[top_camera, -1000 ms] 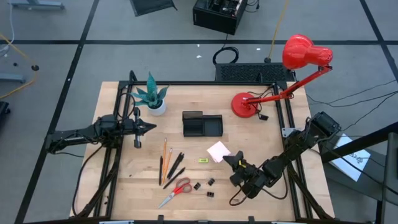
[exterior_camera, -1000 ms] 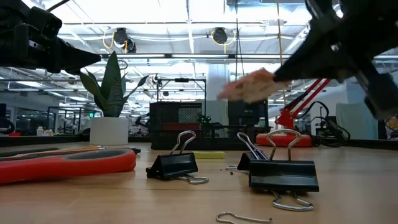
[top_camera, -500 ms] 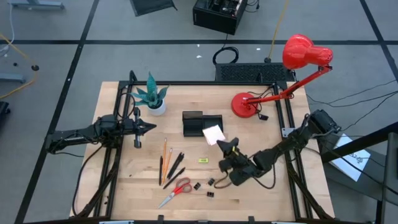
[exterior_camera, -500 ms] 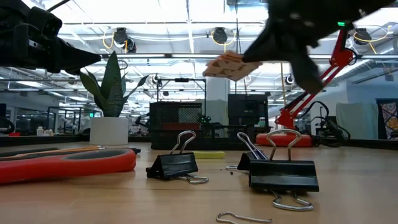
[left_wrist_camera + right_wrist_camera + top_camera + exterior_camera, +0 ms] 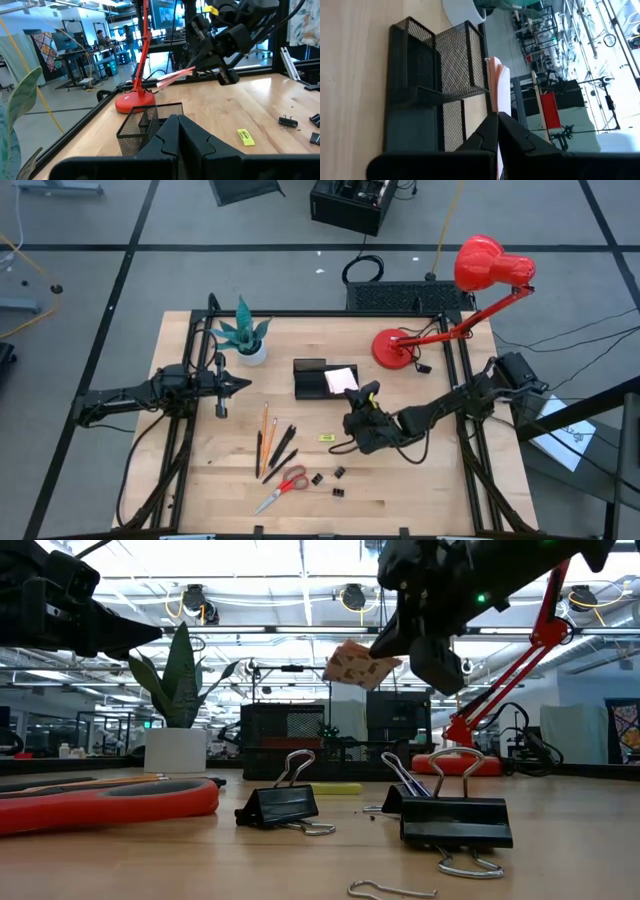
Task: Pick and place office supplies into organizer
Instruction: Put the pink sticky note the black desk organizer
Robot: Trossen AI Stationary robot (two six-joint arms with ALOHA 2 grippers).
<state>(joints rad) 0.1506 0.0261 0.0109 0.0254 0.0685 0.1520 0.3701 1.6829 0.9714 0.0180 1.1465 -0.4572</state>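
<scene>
jaws, right: clenched on one edge of the pale pink sticky-note pad; the right wrist view shows the two dark fingers pressed together with the pad standing edge-on past their tips.
right gripper: reached across the table's middle, held in the air just beside the organizer's right end.
pad position: in the high view it overlaps the organizer's right-hand compartment; the low view shows it tilted and well clear of the table, so it hangs above the tray, not in it.
organizer: small black mesh tray behind the loose supplies, between the teal plant and the red lamp.
jaws, left: shut, grasping nothing.
left gripper: waiting at the left side, near the plant, apart from everything.
items left on table: pencils, pens, scissors, binder clips and a small yellow piece, all in front of the tray.
step, as judged: carrying the pad over its compartment, release not yet made.
risk one: the pad is pinched by a thin edge and tilted; let go from this height it could land on the mesh rim and tip out onto the wood.
risk two: lowering off-centre could catch the rim and shove the light tray.
risk three: loose sheets may fan open and snag on the divider.
</scene>
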